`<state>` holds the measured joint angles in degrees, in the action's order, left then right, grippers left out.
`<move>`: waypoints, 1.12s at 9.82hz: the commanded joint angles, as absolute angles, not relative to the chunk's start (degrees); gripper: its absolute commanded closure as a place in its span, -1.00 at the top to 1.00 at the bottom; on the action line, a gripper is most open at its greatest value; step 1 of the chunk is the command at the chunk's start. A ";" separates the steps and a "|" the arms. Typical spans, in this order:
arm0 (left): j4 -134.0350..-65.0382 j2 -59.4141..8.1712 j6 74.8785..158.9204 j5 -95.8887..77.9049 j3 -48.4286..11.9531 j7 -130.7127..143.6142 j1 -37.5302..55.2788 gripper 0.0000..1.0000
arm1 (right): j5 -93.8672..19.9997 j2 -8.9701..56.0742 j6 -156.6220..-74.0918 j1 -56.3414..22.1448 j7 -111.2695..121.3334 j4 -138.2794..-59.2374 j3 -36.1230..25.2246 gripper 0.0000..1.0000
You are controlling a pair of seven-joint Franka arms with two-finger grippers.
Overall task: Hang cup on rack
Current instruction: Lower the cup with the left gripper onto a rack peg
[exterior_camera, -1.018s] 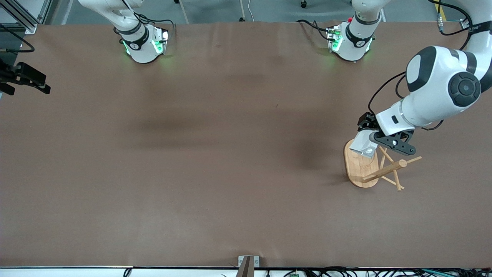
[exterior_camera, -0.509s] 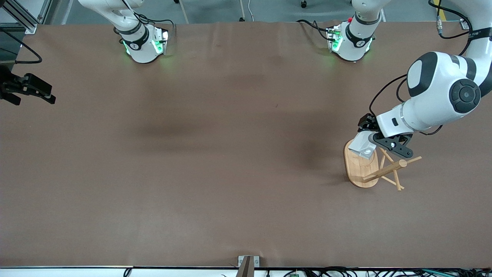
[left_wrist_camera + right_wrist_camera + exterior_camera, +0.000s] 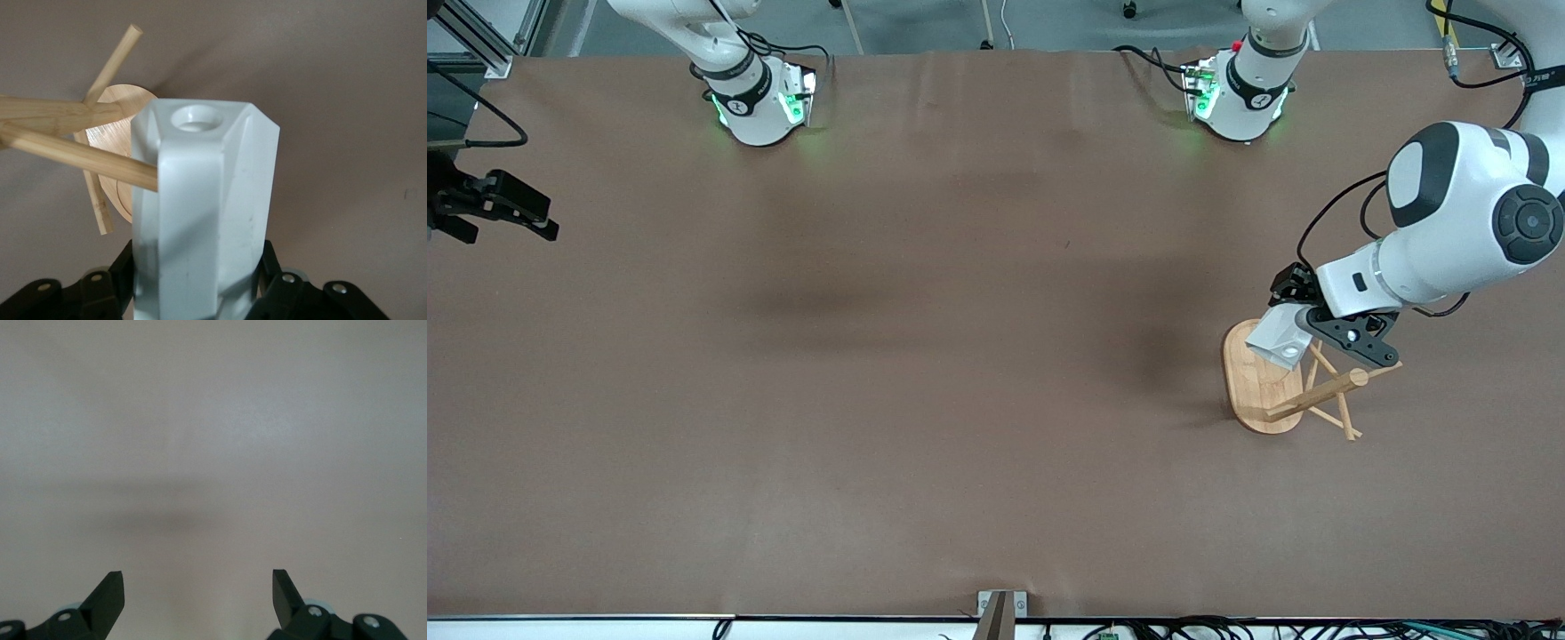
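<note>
While clamped in left tool (image 3: 1316,324), cup (image 3: 1279,339) shifted toward rack (image 3: 1263,391) post.

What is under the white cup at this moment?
Under the cup, held by the left end effector, lies the oval base of the rack. A peg meets the cup's handle. The base's part directly beneath the cup is covered.

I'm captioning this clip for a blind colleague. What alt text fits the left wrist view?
The left gripper holds the white faceted cup, its blocky handle with a round hole facing the camera. A thin peg of the bamboo rack reaches the cup's side; whether it enters the hole cannot be told. Brown table lies underneath.
</note>
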<state>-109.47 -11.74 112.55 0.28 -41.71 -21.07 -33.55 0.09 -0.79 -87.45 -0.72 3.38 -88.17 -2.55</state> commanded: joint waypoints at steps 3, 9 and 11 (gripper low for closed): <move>-107.85 -16.16 112.85 1.05 -42.10 -24.07 -35.41 -0.98 | 0.70 -1.76 -87.80 -0.70 2.20 -89.30 -2.20 0.96; -106.61 -18.63 113.11 1.23 -42.10 -24.17 -36.12 -0.85 | 0.79 -1.76 -88.07 -0.79 2.20 -89.21 -2.29 0.96; -106.61 -19.25 113.38 1.32 -42.10 -24.26 -36.83 -0.81 | 0.70 -1.76 -87.98 -0.70 2.20 -89.30 -2.20 0.96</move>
<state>-106.54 -17.05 112.69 0.28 -41.72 -23.61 -36.18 0.09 -0.79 -87.46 -0.72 3.18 -88.17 -2.53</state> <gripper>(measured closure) 0.273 0.018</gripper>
